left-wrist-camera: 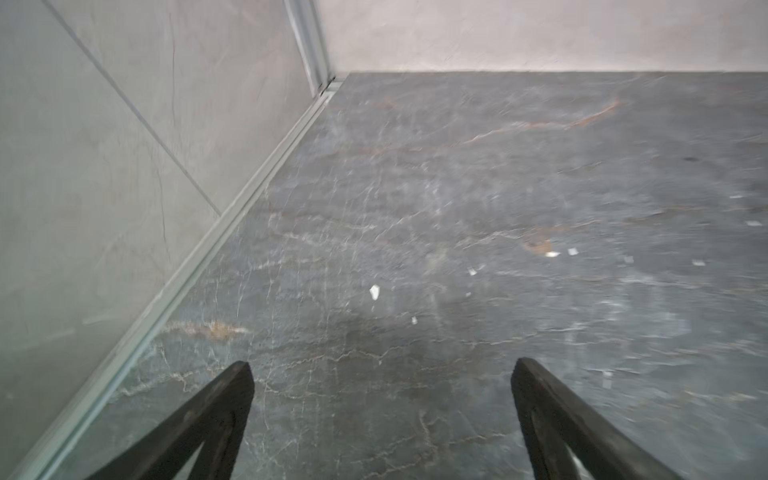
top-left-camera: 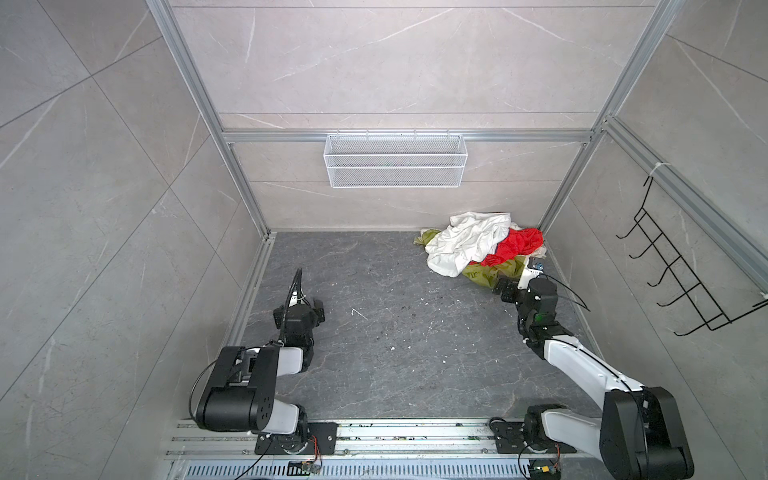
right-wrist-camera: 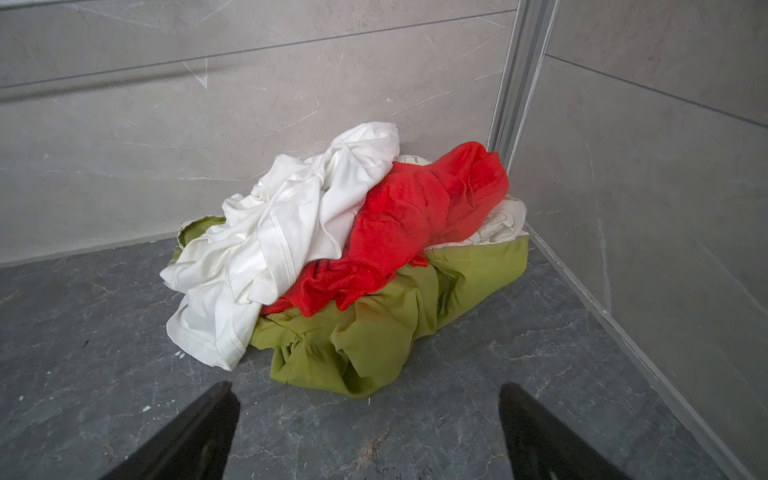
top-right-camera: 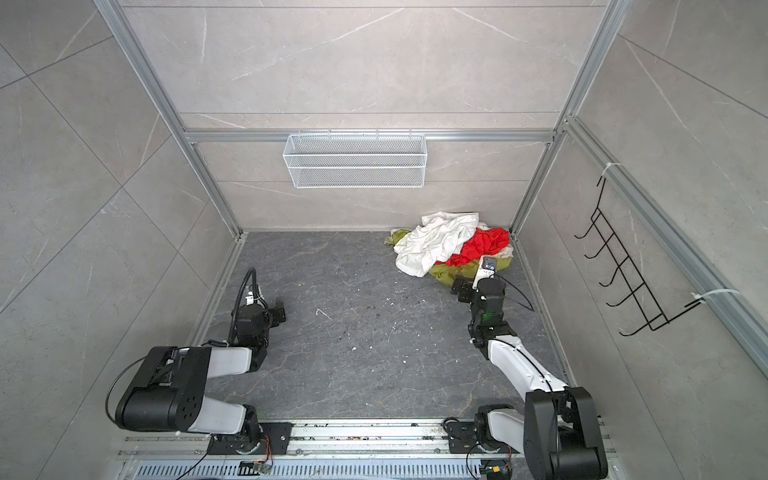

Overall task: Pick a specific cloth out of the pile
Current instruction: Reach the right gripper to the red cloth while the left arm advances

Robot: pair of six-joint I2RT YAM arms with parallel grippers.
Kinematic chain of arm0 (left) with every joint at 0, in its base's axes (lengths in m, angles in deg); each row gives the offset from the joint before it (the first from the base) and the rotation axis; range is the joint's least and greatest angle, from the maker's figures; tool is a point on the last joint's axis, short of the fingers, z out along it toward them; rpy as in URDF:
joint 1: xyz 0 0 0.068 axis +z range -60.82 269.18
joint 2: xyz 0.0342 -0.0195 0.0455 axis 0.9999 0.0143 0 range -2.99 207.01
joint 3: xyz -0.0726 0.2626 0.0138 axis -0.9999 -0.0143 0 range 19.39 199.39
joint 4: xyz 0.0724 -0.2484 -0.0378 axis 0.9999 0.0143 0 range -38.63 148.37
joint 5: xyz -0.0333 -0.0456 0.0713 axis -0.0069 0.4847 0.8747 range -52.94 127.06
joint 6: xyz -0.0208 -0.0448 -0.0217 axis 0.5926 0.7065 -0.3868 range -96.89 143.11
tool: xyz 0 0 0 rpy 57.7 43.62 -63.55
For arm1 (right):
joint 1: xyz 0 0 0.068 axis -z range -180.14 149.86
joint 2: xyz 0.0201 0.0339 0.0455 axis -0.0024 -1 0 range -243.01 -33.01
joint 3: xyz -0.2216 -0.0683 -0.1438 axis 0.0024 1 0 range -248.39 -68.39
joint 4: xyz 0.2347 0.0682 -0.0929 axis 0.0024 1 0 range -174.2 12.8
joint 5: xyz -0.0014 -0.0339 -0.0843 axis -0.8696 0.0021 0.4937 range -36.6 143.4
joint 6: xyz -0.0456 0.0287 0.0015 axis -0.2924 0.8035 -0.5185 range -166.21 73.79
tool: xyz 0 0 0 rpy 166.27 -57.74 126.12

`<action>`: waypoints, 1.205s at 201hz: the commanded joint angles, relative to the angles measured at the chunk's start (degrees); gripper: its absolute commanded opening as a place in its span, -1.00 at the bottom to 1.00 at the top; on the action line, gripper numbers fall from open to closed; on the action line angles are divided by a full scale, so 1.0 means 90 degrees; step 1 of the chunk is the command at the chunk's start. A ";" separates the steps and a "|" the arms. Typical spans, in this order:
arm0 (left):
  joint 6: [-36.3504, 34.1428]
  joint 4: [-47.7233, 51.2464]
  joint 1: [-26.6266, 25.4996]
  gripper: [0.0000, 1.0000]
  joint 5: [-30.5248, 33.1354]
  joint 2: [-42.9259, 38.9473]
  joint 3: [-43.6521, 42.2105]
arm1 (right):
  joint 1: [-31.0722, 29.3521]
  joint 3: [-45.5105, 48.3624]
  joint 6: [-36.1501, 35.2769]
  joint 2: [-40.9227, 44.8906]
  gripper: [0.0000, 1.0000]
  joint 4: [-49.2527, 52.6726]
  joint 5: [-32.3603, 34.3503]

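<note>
1. Right wrist view: the right fingers are nearest the lens, with only the tips in frame and the bases cut off by the picture edge. They are spread wide with nothing between them, only bare table.
2. The tips stand just short of the olive-green cloth. No contact seen.
3. The pile sits in the far right corner of the table, against both walls.
4. The red cloth lies in the upper right of the pile. One side is tucked under the white cloth, and its near edge drapes over the olive-green one. Its full outline is hidden.
5. The cream printed cloth shows only as a sliver behind the red; the print is too small to read.
6. Left wrist view, blurred: the left fingers are also wide apart and empty, over bare table with white flecks.
7. In both top views the right fingertips are hard to separate from the olive fabric. The left arm is on the opposite side, well apart from the pile.
8. The wire basket hangs on the back wall and the black hook rack on the right wall.
</note>
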 commanded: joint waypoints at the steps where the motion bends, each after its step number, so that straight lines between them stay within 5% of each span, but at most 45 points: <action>1: -0.0209 0.0987 -0.0085 1.00 -0.0165 -0.0899 0.0438 | -0.0079 -0.0270 0.0315 0.0003 0.99 0.0626 0.0068; 44: 0.0569 0.3714 -0.0336 1.00 0.0155 -0.0319 0.2411 | -0.0111 -0.1085 0.0532 -0.0461 0.99 0.1446 -0.0058; 108: 0.1341 0.5178 -0.0921 0.99 -0.0555 0.0934 0.4285 | -0.0008 -0.2643 0.1619 -0.1439 0.99 0.2426 0.0148; 164: 0.1322 0.5422 -0.1355 0.97 -0.1358 0.1756 0.5263 | 0.0644 -0.3617 0.2916 -0.2325 0.92 0.2717 -0.0633; 242: 0.1249 0.5829 -0.1579 0.92 -0.2488 0.2771 0.6520 | 0.1557 -0.4095 0.3502 -0.3183 0.75 0.2320 -0.1993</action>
